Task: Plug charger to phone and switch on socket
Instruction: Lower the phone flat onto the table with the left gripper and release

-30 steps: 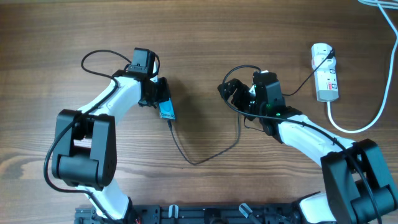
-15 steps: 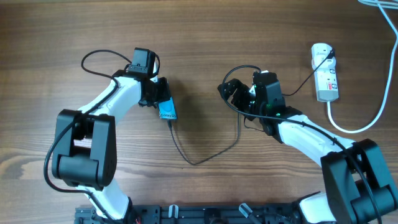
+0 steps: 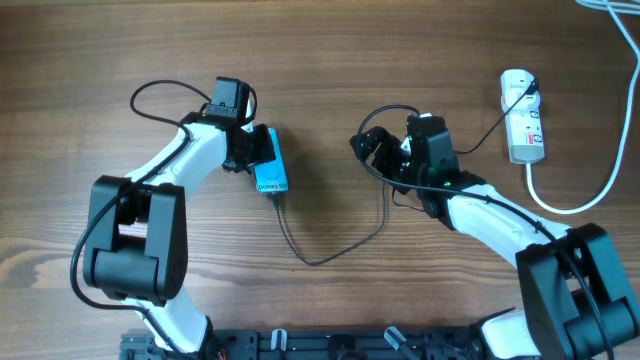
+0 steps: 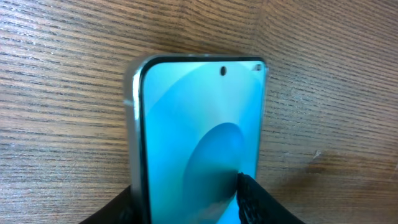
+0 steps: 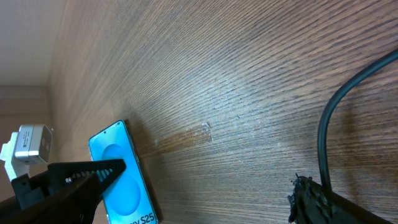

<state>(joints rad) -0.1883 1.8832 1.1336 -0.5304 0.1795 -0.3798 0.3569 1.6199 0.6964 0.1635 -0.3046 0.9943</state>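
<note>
The phone [image 3: 271, 172], light blue screen up, lies at the centre left, and my left gripper [image 3: 258, 150] is part open at its upper end. In the left wrist view the phone [image 4: 199, 124] sits between the two jaws [image 4: 189, 186]. The charger, a thin black cable [image 3: 320, 258], runs from the phone's lower edge in a loop past my right gripper [image 3: 368, 145] to the socket [image 3: 524, 120]. Its plug tip cannot be made out. The right gripper [image 5: 208, 177] is open and empty, with the phone [image 5: 121, 180] at its left finger and the cable [image 5: 333, 124] beside its right finger.
The socket, a white power strip, lies at the far right with a thick white cord [image 3: 610, 170] curving to the table's right edge. Bare wooden table lies between the two arms and in front of them.
The phone in the left gripper has shifted slightly right and up, and more of its screen shows. The right arm has not moved.
</note>
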